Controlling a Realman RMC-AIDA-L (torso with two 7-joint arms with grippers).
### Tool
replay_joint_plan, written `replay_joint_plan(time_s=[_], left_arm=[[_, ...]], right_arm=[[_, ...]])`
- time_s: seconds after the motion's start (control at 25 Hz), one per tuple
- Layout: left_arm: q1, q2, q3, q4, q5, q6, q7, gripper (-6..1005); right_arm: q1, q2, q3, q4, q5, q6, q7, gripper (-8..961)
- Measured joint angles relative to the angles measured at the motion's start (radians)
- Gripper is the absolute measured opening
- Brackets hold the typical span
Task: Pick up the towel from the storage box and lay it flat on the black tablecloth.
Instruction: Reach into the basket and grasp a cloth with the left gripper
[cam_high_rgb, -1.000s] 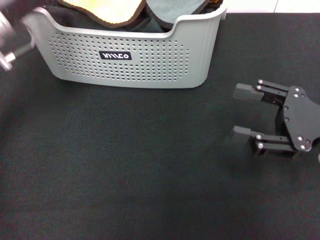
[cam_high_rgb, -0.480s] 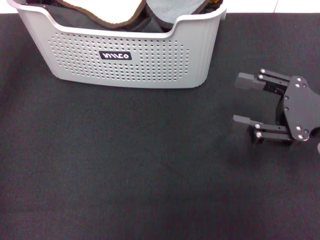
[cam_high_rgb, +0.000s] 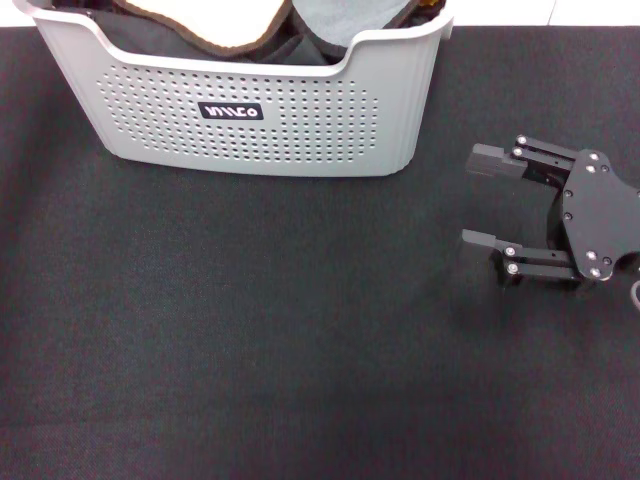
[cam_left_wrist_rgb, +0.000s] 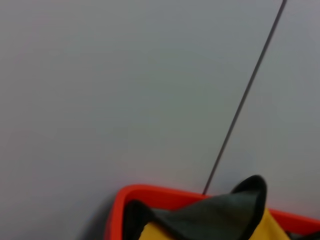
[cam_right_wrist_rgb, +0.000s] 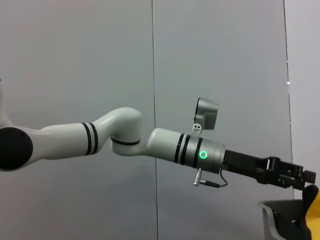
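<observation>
barely begun — the towel (cam_high_rgb: 215, 20) sits in the storage box (cam_high_rgb: 250, 110); right tool (cam_high_rgb: 480, 200) wide open, empty, over the black tablecloth (cam_high_rgb: 250, 330); left tool (cam_right_wrist_rgb: 307, 176) at the box — grip unclear.

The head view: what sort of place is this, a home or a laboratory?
Probably a robot test bench, not a home. The black tablecloth covers the whole work surface, the storage box holds the towel, and the right gripper waits beside it, jaws open. Plain grey walls stand behind.

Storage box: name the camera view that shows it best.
The head view: the storage box shows its whole perforated front wall, logo label and dipped rim, standing on the black tablecloth. The right wrist view catches only a grey rim corner at the frame edge. The left wrist view shows no grey box.
</observation>
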Motion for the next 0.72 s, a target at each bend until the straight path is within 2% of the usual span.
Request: replay_joint_plan(time_s=[0.4,0.72], left_arm=[[0.02,-0.002,0.007,-0.032,0.027,-0.019,-0.003,611],[-0.009,0.001,0.035,-0.096,0.019,-0.023,0.024,607]], right_arm=[[-0.004,0.002,-0.008,0.001,0.0,-0.006,-0.001,766],[-0.012,0.005,-0.008,0.002,0.001,-0.01,-0.001,765]])
